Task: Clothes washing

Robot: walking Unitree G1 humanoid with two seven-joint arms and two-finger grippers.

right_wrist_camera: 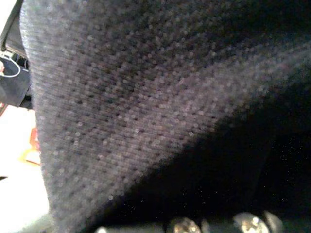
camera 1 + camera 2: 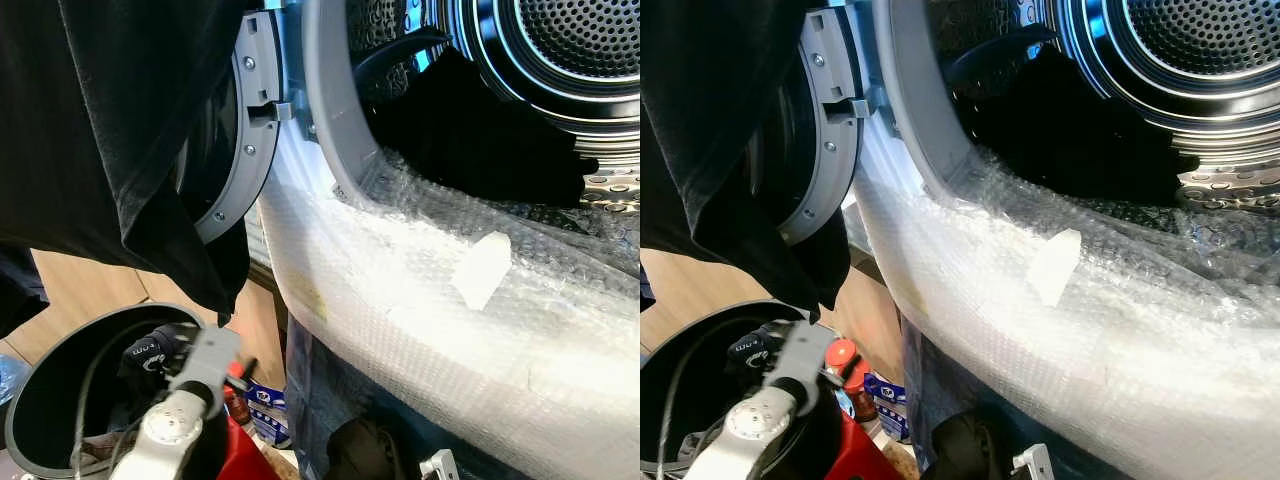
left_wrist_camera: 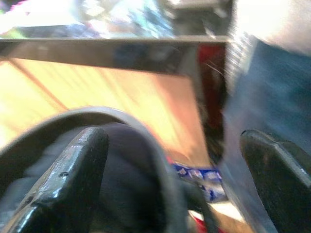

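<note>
A black garment [image 2: 110, 130] hangs just outside the washer drum [image 2: 540, 60], draping the right tool's camera; its grip cannot be told. The left tool [image 3: 175, 184], wide open and empty, hovers over the basket [image 2: 30, 400]. The cloth may snag on the door [image 2: 245, 140].

Left arm – silver casing, black fingers

Round silver joint cap on left arm [image 2: 172, 425] (screw-marked); two matte black fingers [image 3: 73, 179] – scuffed edges.
</note>
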